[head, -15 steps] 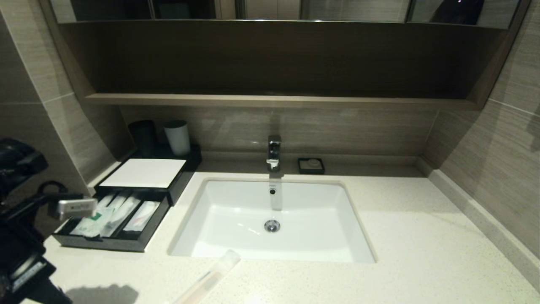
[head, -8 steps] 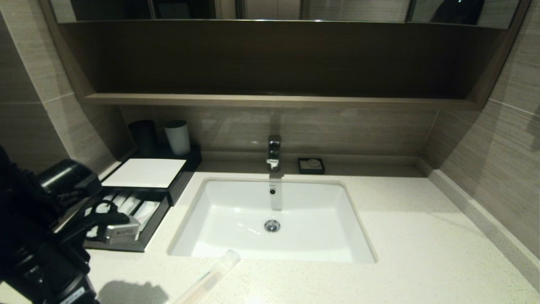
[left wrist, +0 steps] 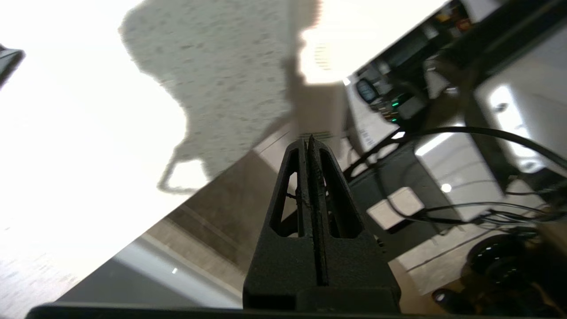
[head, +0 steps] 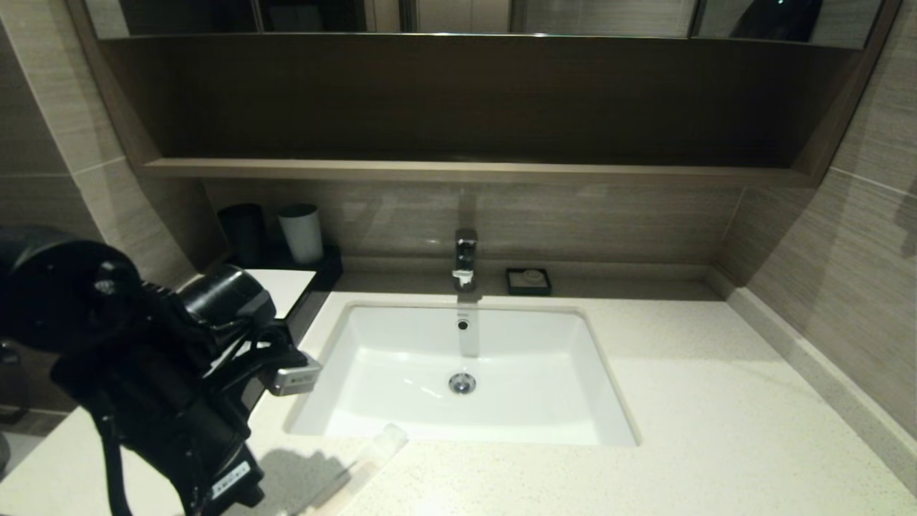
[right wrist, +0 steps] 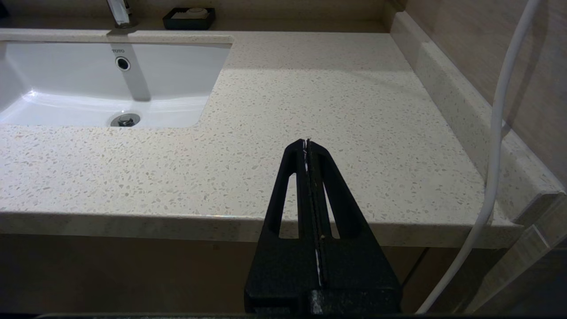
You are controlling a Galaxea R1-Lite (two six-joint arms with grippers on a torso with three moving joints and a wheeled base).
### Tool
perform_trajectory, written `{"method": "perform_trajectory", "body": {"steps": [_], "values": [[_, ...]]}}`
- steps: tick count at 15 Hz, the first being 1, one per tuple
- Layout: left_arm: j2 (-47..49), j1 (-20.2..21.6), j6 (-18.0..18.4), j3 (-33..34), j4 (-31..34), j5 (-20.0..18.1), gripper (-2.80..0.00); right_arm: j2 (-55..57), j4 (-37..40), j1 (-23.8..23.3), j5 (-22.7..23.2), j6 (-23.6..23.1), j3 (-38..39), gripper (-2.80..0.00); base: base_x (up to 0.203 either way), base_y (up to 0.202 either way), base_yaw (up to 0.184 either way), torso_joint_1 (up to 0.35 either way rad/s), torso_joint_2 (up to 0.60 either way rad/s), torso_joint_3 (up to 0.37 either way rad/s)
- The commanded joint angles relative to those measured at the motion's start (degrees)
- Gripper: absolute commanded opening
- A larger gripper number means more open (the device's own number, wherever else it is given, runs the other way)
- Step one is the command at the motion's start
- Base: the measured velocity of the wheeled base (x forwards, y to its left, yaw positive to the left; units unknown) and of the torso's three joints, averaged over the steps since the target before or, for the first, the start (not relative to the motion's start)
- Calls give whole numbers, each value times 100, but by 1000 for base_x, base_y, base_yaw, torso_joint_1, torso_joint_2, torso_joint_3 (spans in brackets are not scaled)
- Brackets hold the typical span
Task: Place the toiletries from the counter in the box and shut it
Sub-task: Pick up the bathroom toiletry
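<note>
With my left arm stretched over the near left part of the tabletop (head: 716, 401), my left pincer (left wrist: 308, 142) is closed with nothing between its fingers, hanging past the tabletop's front edge in the left wrist view. That arm covers most of the box (head: 290, 281); only a corner of its white top and black side shows, beside the sink (head: 401, 358). One long slim packet (head: 372, 459) lies on the tabletop just in front of the sink's near rim, partly in my arm's shadow. My right pincer (right wrist: 306, 142) is closed and empty too, parked before the tabletop's right front edge. A dark tumbler (head: 243, 231) and grey cup (head: 301, 233) stand behind the box.
</note>
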Motion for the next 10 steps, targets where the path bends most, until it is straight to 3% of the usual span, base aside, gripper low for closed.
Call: {"method": "perform_trajectory", "body": {"steps": [1,5,9,10], "values": [[382,-7,31,-73,30,231,-280,-9,2,0,0,-2,0,-280,0,0,0,0,0,0],[1134,106,219,287,-174,313,-280,-9,0,0,0,-2,-7,-280,0,0,0,0,0,0],[1330,262,350,190,-764,-90,-280,-9,-4,0,0,-2,0,-280,0,0,0,0,0,0],[1327,261,554,104,-761,-122,-280,-9,-5,0,0,-2,0,-280,0,0,0,0,0,0]]}}
